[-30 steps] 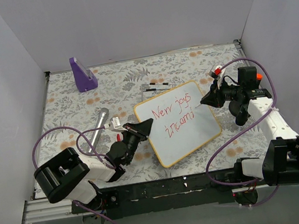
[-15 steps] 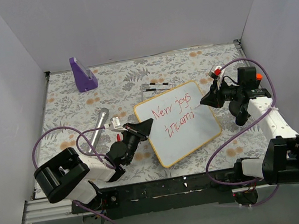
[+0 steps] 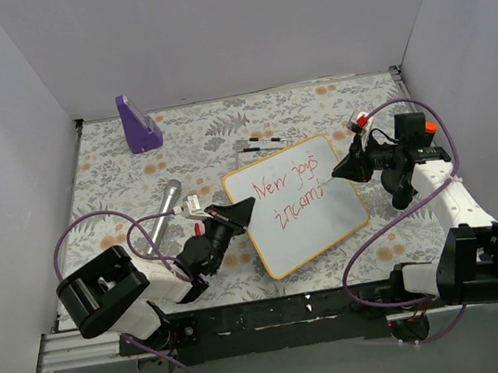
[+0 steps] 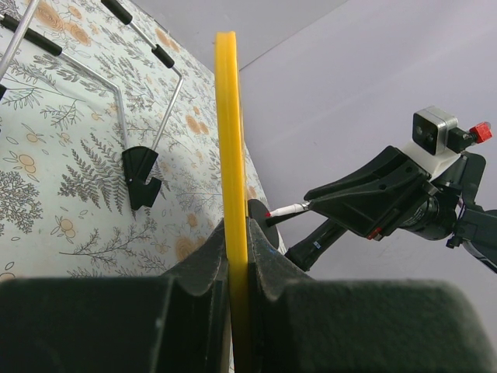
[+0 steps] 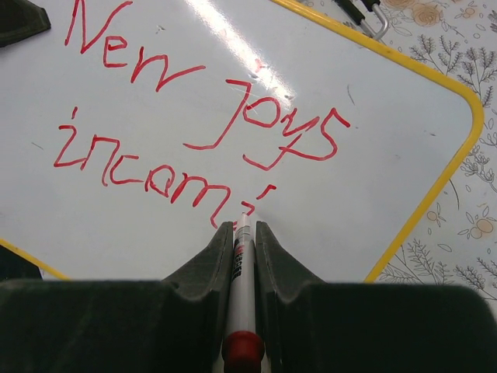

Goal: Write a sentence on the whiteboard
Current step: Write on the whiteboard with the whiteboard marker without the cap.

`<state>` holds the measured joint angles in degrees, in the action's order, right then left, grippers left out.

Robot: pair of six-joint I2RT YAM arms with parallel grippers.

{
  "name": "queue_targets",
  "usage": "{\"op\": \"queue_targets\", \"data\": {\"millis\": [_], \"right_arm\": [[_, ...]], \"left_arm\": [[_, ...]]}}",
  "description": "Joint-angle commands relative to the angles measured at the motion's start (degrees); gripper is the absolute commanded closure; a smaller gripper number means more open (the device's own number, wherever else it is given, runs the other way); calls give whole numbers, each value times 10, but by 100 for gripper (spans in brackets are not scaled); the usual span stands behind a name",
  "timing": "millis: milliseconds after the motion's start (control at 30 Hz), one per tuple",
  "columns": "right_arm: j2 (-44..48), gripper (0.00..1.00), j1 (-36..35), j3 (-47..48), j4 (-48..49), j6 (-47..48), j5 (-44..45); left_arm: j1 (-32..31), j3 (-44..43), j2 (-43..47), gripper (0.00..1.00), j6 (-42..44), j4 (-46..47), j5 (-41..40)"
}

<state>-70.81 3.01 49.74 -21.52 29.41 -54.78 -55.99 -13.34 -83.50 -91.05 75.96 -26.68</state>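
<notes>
The whiteboard, white with a yellow-orange frame, is held tilted above the patterned table. Red handwriting on it reads "New joys" above "incomi". My left gripper is shut on the board's left edge; the yellow frame runs between its jaws. My right gripper is shut on a white marker with a red end. The marker's tip touches the board just after the last red stroke. The marker and right gripper also show in the left wrist view.
A purple wedge-shaped stand sits at the back left. A silver cylinder lies left of the board. A wire rack with black tips lies behind the board. White walls close in three sides.
My right gripper and marker have shifted very slightly on the board's second line. The left arm and the board have not moved.
</notes>
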Motion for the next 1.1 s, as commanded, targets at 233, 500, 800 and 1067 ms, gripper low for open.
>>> {"op": "queue_targets", "data": {"millis": [233,500,800,1067], "right_arm": [[29,99,3,10,-10,14,-30],[43,99,3,1,-4,15,-16],[19,99,11,14,9,0,30],[-8,99,9,12,8,-1,32]], "left_arm": [[-3,6,15,100,52,152,32],[-3,9,17,100,53,158,36],[-3,2,20,100,49,150,35],[-3,5,20,100,50,151,34]]}}
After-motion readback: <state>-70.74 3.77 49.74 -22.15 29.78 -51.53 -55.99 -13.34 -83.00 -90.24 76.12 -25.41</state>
